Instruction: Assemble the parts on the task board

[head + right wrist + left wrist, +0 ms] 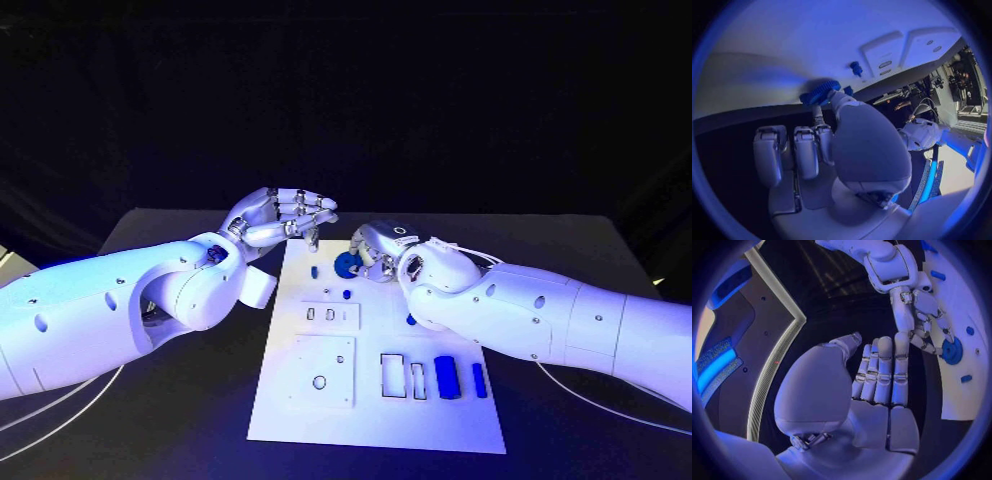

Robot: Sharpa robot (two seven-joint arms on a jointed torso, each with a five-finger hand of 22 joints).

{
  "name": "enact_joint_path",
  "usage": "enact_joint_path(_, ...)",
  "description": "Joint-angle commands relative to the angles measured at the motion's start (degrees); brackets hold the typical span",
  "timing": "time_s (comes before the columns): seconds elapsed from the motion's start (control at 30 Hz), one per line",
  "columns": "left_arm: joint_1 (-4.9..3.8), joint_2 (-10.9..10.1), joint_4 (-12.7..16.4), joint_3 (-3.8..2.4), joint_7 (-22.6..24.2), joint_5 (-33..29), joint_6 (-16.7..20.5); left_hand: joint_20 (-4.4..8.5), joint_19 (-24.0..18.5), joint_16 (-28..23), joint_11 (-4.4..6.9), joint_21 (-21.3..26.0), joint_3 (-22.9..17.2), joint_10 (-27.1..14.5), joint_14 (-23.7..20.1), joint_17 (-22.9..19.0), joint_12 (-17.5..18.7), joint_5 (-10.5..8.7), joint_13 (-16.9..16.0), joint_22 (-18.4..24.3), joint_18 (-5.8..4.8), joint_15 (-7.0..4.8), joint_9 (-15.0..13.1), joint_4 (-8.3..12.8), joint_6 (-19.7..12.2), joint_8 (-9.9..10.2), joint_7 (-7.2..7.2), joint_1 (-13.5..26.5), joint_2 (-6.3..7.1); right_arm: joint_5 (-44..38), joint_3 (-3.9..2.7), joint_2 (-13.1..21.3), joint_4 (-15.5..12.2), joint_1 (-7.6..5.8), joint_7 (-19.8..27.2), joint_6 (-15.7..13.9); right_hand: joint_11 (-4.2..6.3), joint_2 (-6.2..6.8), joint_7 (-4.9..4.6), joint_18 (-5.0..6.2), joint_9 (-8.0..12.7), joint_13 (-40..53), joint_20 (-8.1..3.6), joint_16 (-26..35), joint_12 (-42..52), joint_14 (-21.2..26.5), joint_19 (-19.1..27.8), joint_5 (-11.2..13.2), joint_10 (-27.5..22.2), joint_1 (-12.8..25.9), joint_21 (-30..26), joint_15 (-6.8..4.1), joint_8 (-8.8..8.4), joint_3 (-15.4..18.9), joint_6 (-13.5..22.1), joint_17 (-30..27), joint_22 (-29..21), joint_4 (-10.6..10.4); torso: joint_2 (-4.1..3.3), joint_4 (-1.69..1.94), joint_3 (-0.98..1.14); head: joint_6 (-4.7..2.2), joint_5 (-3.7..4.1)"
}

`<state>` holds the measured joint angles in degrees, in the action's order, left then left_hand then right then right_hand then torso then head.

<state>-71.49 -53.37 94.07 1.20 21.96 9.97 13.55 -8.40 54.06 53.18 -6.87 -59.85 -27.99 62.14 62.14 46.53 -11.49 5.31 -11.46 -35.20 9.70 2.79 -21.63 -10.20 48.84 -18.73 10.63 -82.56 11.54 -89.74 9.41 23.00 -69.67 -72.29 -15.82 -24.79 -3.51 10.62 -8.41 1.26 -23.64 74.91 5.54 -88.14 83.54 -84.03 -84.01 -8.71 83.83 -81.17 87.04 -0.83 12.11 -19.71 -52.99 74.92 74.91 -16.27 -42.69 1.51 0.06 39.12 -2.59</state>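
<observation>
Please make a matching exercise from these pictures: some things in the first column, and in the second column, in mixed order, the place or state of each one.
Things:
1. blue gear
2. left hand
3. right hand
4. blue cylinder

Places or states:
a. lies near the board's front edge, on its right part
b. sits at the board's far end, at the right hand's fingertips
c. held above the table beyond the board's far left corner, fingers curled, holding nothing
d. its fingers touch the gear

Pairs: 1-b, 2-c, 3-d, 4-a
</observation>
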Motion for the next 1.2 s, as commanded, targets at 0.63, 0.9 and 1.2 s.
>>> enact_joint_path(0.63,-0.07,0.02,0.08,-0.03,0.0,-0.09,-1.06,-0.06,-0.44,-0.34,-0.03,-0.42,-0.32,-0.36,-0.32,-0.1,-0.25,-0.19,-0.11,-0.08,0.52,0.09,-0.12,0.01,-0.52,0.35,-0.04,-0.02,-0.43,1.44,0.14,0.2,-0.29,0.09,1.54,2.98,-1.27,-0.15,-1.16,-0.1,0.95,5.56,1.02,-0.33,-1.83,-5.01,-3.39,2.73,-1.6,7.55,-0.96,1.37,-3.57,4.33,3.12,10.78,11.55,-0.44,0.0,-0.08,0.02,0.01,0.0)
enact_joint_path(0.9,-0.07,-0.02,0.09,-0.03,-0.07,-0.08,-0.84,-0.06,-0.49,-0.37,-0.04,-0.45,-0.39,-0.41,-0.32,-0.1,-0.26,-0.18,-0.13,-0.09,0.53,0.1,-0.15,0.03,-0.55,0.36,-0.03,-0.01,-0.47,1.88,0.26,0.42,-0.34,0.19,1.89,4.15,-1.02,-2.76,-0.86,-0.17,0.71,6.02,0.9,-0.41,-1.58,-5.05,-3.57,0.45,-1.27,9.95,-0.73,1.19,-3.39,3.84,1.76,10.99,11.82,-0.39,-0.02,-0.03,0.03,0.06,0.19)
enact_joint_path(1.2,-0.07,-0.12,0.17,-0.03,0.13,-0.08,-0.19,-0.06,-0.53,-0.4,-0.05,-0.51,-0.56,-0.49,-0.31,-0.11,-0.27,-0.15,-0.15,-0.11,0.53,0.1,-0.18,0.09,-0.61,0.38,-0.02,-0.09,-0.64,1.93,0.29,0.58,0.02,0.31,0.96,4.74,-0.89,-3.62,-0.74,-0.14,0.69,6.05,0.8,-0.41,-1.61,-5.05,-3.52,-0.09,-1.25,10.65,-0.83,1.07,-3.41,3.31,1.45,10.98,11.76,-0.38,0.0,-0.04,0.0,0.14,0.31)
